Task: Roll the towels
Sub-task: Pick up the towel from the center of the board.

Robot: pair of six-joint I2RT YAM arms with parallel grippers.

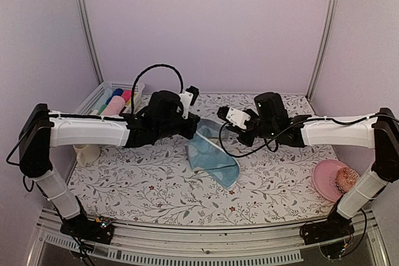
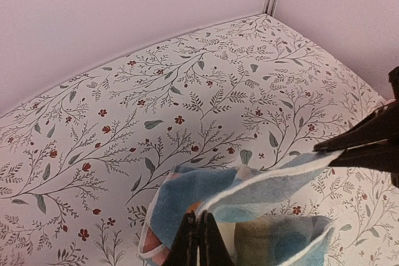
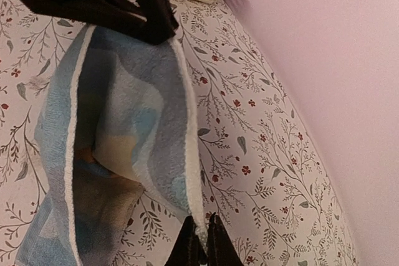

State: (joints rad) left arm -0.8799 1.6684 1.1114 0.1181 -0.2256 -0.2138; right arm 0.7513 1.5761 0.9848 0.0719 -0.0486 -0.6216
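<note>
Plain lilac walls stand around the flowered surface. Above its middle the blue towel hangs (its lower part rests on the surface), held between the left gripper and the right gripper; both jaws are closed on its upper edge.

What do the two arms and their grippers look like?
Both arms match: the left arm and right arm have long white link shells between black joints and bases. Black, slim, tapering fingers on the left gripper and right gripper. A loose black cable loops above the left wrist; another hangs under the right.
</note>
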